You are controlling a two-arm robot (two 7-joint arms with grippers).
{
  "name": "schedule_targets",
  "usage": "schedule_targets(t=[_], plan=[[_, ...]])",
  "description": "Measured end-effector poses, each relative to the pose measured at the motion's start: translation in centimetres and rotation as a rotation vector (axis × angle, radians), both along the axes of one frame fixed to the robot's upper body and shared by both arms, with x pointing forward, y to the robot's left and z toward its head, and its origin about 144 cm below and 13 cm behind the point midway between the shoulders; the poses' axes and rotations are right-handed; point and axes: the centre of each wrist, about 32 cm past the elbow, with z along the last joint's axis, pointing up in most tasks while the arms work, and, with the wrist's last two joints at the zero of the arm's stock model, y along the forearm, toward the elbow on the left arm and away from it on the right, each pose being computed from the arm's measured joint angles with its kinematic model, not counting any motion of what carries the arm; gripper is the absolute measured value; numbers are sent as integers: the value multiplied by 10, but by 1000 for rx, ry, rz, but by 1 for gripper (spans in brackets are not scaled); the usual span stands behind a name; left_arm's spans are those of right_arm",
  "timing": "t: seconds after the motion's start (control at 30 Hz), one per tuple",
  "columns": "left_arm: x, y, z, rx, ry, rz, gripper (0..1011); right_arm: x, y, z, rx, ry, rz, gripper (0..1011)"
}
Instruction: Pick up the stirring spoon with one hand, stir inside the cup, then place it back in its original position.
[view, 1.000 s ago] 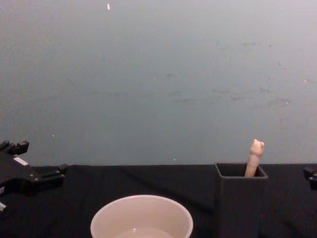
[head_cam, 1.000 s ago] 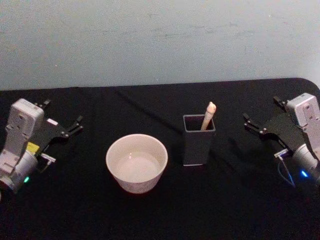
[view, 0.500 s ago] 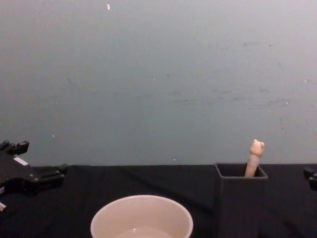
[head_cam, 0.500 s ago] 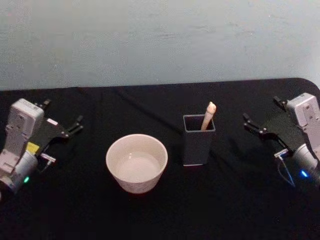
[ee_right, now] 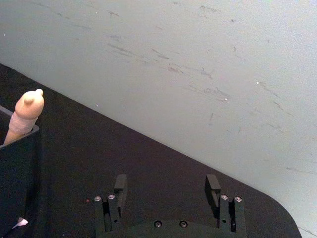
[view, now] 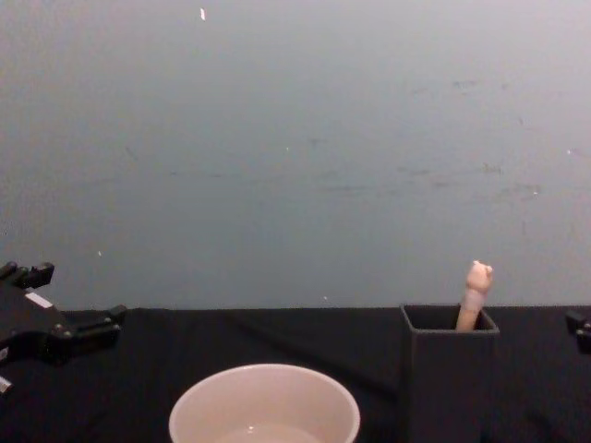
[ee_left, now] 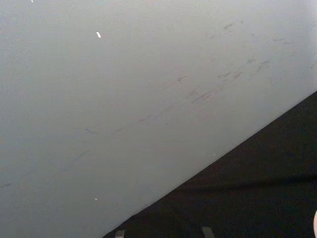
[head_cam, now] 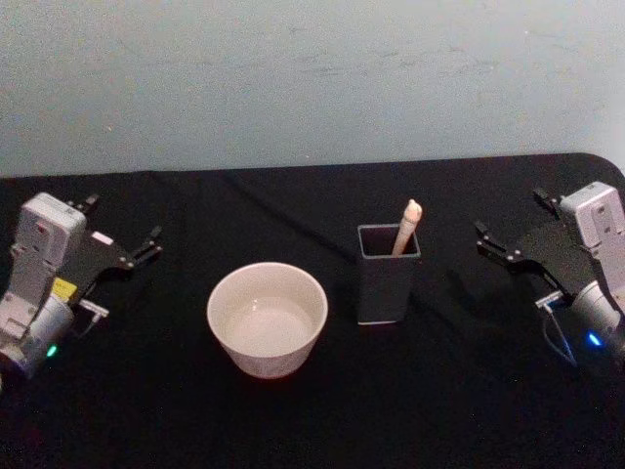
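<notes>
No text can be read; the yellow sticker (head_cam: 63,289) on the left hand (head_cam: 125,217) is illegible.

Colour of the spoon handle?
Beige. The stirring spoon shows best in the right wrist view.

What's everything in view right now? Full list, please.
cup: one, cream, round and wide, on the table left of centre.
holder: one, dark grey, tall with a square section, to the right of the cup and apart from it.
stirring spoon: one, beige handle with a knob on top, standing tilted in the holder, bowl end hidden inside.
table cloth: one, black, covering the work surface.
wall: one, pale grey-blue, behind the table.
left gripper: one, black fingers on a grey wrist, at the table's left edge, open, holding nothing.
right gripper: one, black fingers on a grey wrist, at the table's right edge, open, holding nothing.
</notes>
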Motion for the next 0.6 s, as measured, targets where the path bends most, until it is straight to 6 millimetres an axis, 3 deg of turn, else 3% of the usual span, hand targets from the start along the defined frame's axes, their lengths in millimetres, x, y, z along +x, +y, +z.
schedule_targets(t=[0.6], plan=[[0, 0, 0, 0, 0, 0, 1001, 0, 0, 0, 0, 0, 0, 1002]])
